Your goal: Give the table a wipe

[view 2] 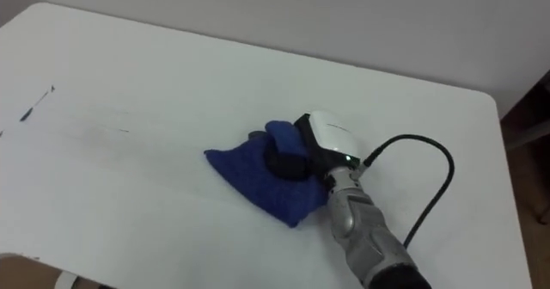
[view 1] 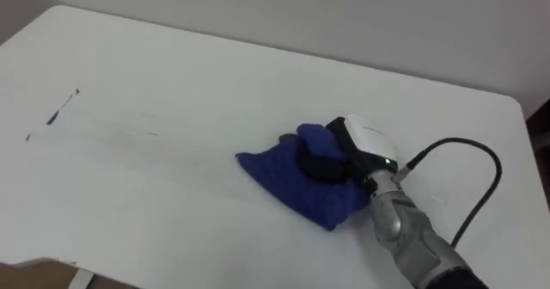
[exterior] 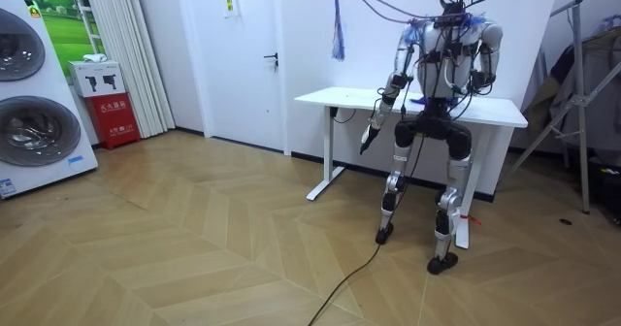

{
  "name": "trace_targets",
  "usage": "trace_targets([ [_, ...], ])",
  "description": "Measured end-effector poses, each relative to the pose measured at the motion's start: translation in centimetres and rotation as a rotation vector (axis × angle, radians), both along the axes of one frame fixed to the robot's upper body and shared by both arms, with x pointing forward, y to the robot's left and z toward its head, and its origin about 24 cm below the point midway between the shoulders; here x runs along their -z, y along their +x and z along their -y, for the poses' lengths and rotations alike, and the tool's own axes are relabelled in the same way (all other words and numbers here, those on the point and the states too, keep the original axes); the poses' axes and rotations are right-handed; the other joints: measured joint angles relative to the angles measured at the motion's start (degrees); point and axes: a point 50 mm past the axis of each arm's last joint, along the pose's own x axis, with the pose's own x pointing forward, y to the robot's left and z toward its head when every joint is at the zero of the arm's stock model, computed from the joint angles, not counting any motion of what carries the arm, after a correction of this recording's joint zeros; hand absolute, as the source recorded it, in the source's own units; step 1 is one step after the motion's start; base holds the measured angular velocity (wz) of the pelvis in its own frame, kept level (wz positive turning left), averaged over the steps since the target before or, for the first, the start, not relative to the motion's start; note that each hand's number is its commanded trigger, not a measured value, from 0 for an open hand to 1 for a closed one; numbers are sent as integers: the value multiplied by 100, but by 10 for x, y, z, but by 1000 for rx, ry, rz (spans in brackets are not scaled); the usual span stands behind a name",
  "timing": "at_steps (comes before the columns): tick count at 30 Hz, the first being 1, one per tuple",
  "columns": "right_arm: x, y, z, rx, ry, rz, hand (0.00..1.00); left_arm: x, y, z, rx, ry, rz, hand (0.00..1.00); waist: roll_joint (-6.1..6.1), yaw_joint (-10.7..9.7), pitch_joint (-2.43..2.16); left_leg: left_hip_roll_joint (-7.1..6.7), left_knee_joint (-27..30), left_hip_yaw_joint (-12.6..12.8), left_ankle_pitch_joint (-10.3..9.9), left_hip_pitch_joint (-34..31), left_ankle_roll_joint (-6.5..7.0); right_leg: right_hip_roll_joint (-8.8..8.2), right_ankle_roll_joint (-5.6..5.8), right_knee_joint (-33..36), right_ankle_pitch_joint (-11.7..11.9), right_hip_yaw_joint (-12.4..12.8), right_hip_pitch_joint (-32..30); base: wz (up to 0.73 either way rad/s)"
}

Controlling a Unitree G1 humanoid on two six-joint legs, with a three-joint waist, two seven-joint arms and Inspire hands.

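Item: cloth (view 1: 279,177), deep blue with a soft, fuzzy surface, crumpled into a rough four-cornered pad, its far right part bunched up in folds. Location: flat on the right half of the table (view 1: 172,194), about midway between the near and far edges. The right hand (view 1: 365,143), with a white shell on its back, rests on the cloth's far right part, its forearm coming in from the near right. The fingers are partly covered by the raised blue folds and a dark part of the hand lies across the cloth; they are shut on a fold and grip it. Surface: white tabletop with rounded corners, bearing short dark pen marks (view 1: 53,115) at the far left and faint grey streaks running right from them, well apart from the cloth. Room: the table stands on white legs against a pale wall (view 1: 344,14); herringbone wooden floor (exterior: 194,239); white door (exterior: 247,64); washing machines (exterior: 29,122) and a red box (exterior: 114,117) at the room view's left. The robot stands at the table's near side, its left hand (exterior: 369,140) hanging just beside the table edge, fingers too small to judge. Orientation: the cloth's long axis runs from the left to the near right, with one corner pointing left toward the marks and another toward the near edge.
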Motion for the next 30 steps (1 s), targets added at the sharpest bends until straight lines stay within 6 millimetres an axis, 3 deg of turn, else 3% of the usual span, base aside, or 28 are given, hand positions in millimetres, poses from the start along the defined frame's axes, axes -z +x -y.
trace_targets([
  [3,7,-9,9,10,-61,8,0,-1,-3,-2,-19,20,1,0,-12,-152,-27,0,14,1,-1,25,1,0,0,0,0,12,33,0],
  [9,12,-22,18,45,-70,4,0,-6,26,2,-2,10,88,0,54,-317,-62,-4,1,44,-5,110,1,7,2,-88,-1,39,162,-6],
  [12,12,-28,21,43,-63,-8,0,-9,36,4,7,7,134,0,50,-376,-113,-4,1,77,-4,120,2,6,2,-85,-1,104,168,-5],
  [17,7,-31,22,33,-52,-22,0,-9,35,4,3,3,139,0,7,-455,-137,-5,-8,103,-3,134,3,7,-1,-82,0,174,147,-2],
  [21,4,-36,22,35,-33,-15,0,-9,31,3,-7,1,130,0,-16,-468,-131,-1,-58,129,-3,204,4,5,0,-82,0,179,162,-2],
  [24,0,-36,22,31,-19,-6,0,-7,24,2,-22,1,114,0,-18,-605,-126,-1,-48,136,-3,213,5,4,-1,-82,1,196,154,0],
  [30,-11,-32,40,75,-17,40,0,-4,14,-4,-77,1,94,0,-3,-763,-100,2,-75,227,-3,231,5,1,0,-82,0,359,95,-7],
])
